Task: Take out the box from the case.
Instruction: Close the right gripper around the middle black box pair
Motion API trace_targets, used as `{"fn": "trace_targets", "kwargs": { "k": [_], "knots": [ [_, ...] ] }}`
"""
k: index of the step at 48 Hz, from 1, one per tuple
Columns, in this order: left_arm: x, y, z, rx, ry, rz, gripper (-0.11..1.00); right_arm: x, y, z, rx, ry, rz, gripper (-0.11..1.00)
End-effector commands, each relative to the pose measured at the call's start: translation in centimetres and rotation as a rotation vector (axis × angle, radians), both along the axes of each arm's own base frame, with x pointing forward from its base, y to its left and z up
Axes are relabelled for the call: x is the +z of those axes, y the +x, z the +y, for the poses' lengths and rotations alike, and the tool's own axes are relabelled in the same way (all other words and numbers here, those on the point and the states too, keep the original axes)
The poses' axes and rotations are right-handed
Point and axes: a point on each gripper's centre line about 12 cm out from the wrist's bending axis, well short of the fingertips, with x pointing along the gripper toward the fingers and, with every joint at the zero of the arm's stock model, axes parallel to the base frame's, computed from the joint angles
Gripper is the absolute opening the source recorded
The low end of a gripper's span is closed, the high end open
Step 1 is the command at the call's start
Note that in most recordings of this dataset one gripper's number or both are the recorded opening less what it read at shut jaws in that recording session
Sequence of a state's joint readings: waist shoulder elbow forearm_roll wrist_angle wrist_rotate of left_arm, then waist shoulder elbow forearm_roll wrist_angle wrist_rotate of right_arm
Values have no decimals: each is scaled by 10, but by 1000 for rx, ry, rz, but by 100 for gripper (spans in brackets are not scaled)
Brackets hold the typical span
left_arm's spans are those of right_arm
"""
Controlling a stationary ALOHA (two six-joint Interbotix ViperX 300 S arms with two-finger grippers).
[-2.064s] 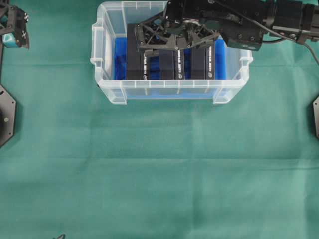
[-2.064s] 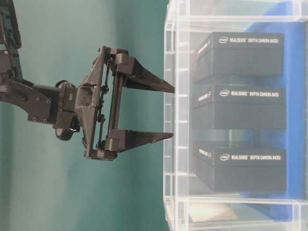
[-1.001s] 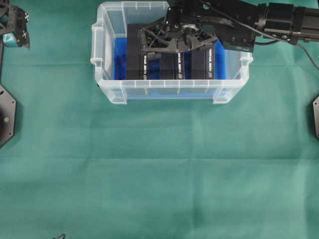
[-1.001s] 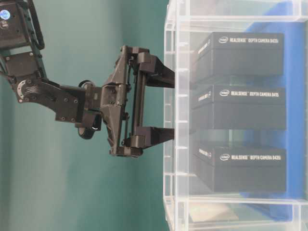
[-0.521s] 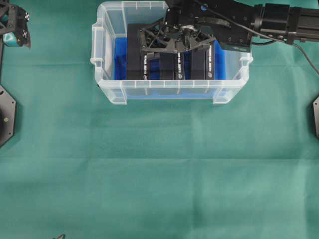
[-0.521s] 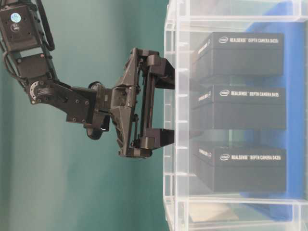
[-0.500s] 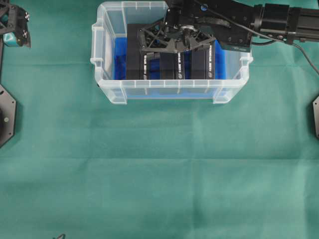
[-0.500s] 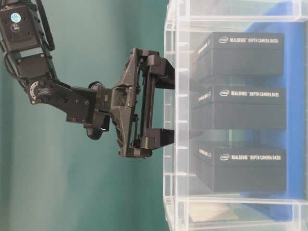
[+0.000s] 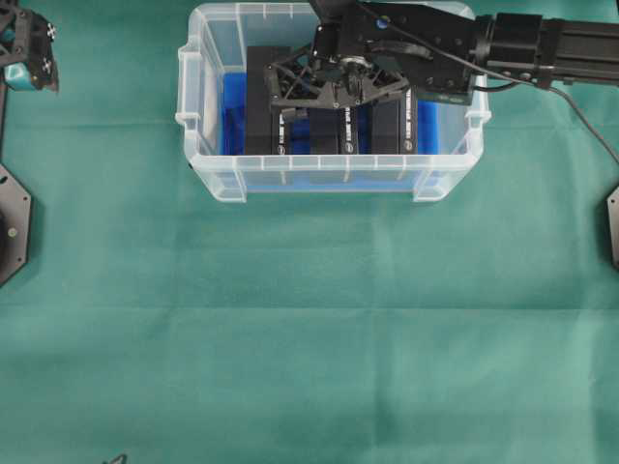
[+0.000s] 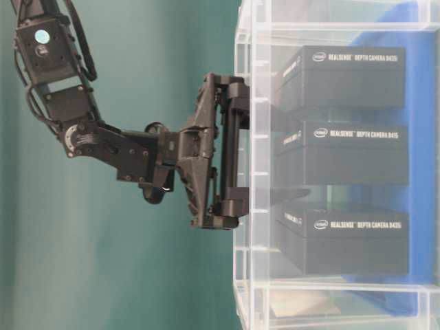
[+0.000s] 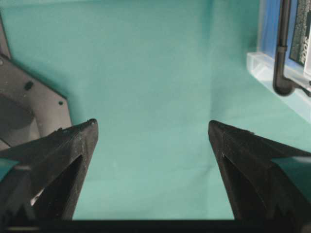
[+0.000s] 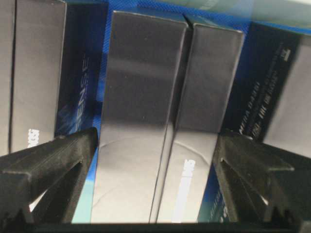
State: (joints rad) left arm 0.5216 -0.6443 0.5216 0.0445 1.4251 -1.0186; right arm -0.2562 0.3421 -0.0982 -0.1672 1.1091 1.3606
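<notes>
The case is a clear bin with a blue floor, standing at the back of the green cloth. Three black boxes stand side by side in it: left box, middle box, right box. My right gripper reaches down past the rim and is open. In the right wrist view the right gripper has one finger on each side of the middle box, with slim gaps beside it. My left gripper is open over bare cloth, far off at the back left corner.
Green cloth spreads in front of the case. Black arm bases sit at the left edge and right edge. The right arm stretches over the case's back right corner. The table-level view shows the case wall.
The right gripper has sunk deeper, its fingers passing the case rim and coming down on both sides of the middle box. The left gripper has not moved.
</notes>
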Motion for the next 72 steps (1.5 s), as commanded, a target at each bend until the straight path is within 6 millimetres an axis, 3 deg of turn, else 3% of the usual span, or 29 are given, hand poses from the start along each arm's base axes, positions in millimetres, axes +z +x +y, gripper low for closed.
{"fn": "trace_targets", "kwargs": {
  "k": [1,21,24,30,60,72],
  "knots": [
    [7,0,1,2,16,-17,98,9,2,1,2,-4,-29,95],
    [7,0,1,1,16,-17,98,5,2,1,-3,-5,-20,93],
    [7,0,1,1,16,-17,98,5,2,0,-4,-5,-20,88],
    [7,0,1,1,16,-17,98,6,3,1,-4,-2,-21,67],
    [7,0,1,5,15,-18,98,7,2,1,-26,-2,-18,67],
    [7,0,1,7,15,-18,98,35,2,-2,-42,-12,-30,67]
  ]
}}
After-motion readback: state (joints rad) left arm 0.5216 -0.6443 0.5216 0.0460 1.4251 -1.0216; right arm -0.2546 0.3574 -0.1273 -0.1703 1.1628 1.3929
